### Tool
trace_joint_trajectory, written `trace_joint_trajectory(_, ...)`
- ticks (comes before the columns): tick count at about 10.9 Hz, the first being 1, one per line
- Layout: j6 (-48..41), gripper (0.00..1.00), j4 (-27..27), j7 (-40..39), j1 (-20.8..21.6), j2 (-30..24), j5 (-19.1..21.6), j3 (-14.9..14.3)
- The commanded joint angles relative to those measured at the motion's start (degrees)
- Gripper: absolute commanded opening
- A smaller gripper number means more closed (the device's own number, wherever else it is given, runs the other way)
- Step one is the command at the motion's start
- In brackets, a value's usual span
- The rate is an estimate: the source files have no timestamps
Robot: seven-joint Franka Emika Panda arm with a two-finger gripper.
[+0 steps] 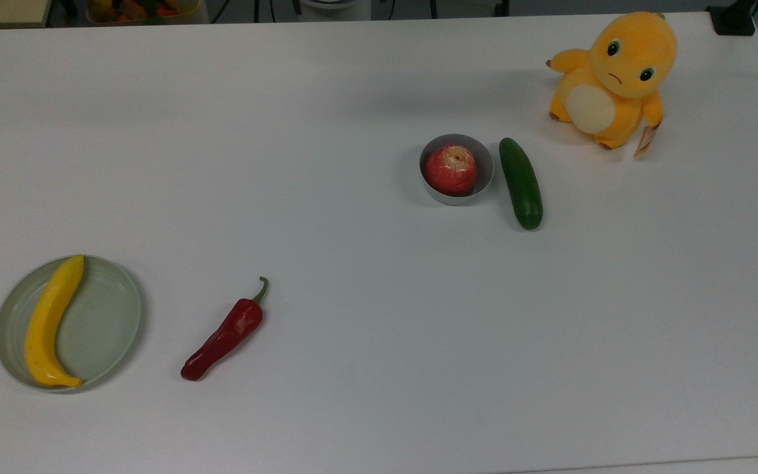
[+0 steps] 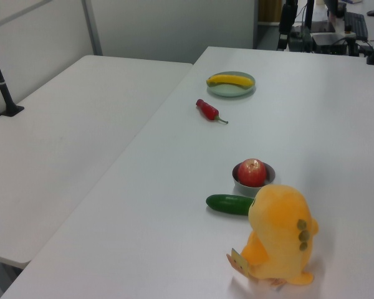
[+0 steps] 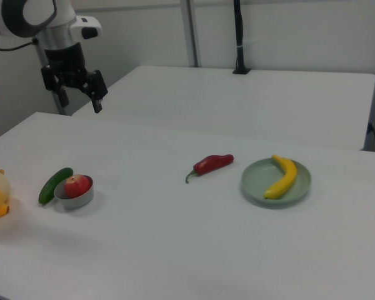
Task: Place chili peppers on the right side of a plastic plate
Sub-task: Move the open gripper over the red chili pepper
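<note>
A glossy dark red chili pepper [image 1: 224, 331] [image 2: 207, 110] [image 3: 211, 164] with a curved green stem lies flat on the white table. It is just right of the pale grey-green plastic plate [image 1: 108, 315] [image 2: 232, 91] [image 3: 300, 180] in the top view, with a gap between them. A yellow banana [image 1: 50, 322] [image 3: 282, 176] rests across the plate. My gripper [image 3: 81, 105] hangs high above the table at the right view's upper left, far from the chili. It is open, with nothing between its fingers.
A small grey bowl [image 1: 481, 187] holding a red apple [image 1: 451, 170] stands mid-table, a dark green cucumber [image 1: 520, 183] beside it. An orange plush toy [image 1: 612, 79] sits at the top view's far right. A second white table [image 2: 68, 124] adjoins this one.
</note>
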Motion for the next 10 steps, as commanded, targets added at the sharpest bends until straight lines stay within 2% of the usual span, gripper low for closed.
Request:
trace_joint_trajectory(1,1.04,1.00,-1.83,-0.66,1.57,-0.76,-0.51,-1.01)
trace_joint_trajectory(10,2.61,1.00,-2.10,-0.66,1.49,1.17,0.01,-1.01)
